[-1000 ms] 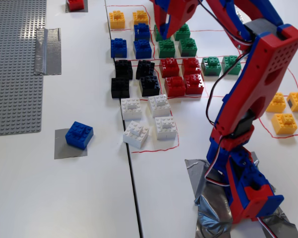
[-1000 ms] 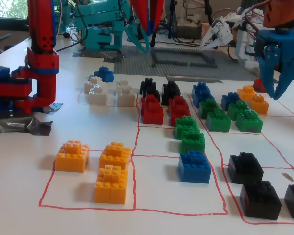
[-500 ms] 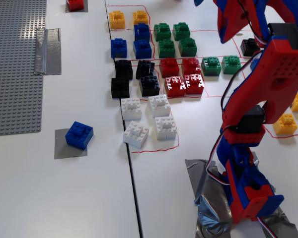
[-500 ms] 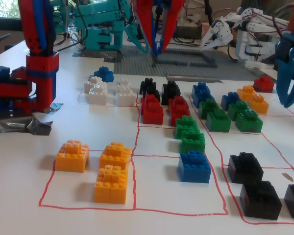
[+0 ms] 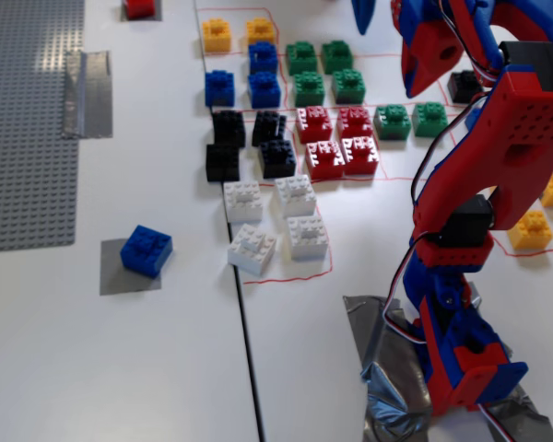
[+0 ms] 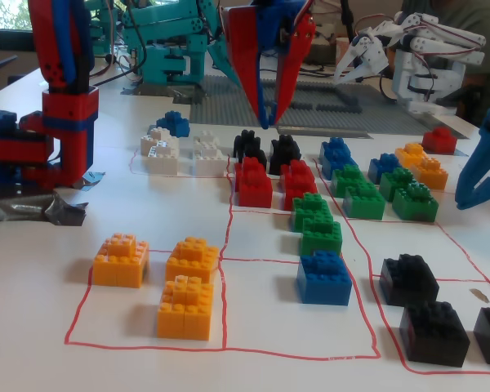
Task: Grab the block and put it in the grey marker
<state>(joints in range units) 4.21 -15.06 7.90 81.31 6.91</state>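
A blue block [image 5: 146, 250] sits on a small grey marker [image 5: 120, 276] on the white table, left of the white blocks. In another fixed view the same block [image 6: 173, 122] shows behind the white blocks. A second grey marker [image 5: 153, 14] at the top edge carries a red block [image 5: 139, 7]. My red-and-blue gripper [image 5: 387, 51] hangs high over the sorted blocks, far right of the blue block. Its jaws point down [image 6: 271, 114], stand a little apart and hold nothing.
Yellow, blue, green, black, red and white blocks [image 5: 295, 138] lie sorted in red-outlined cells. A grey baseplate [image 5: 28, 120] lies left, with silver tape [image 5: 88, 92] beside it. My arm's base [image 5: 461, 350] is taped down. Other arms [image 6: 425, 57] stand behind.
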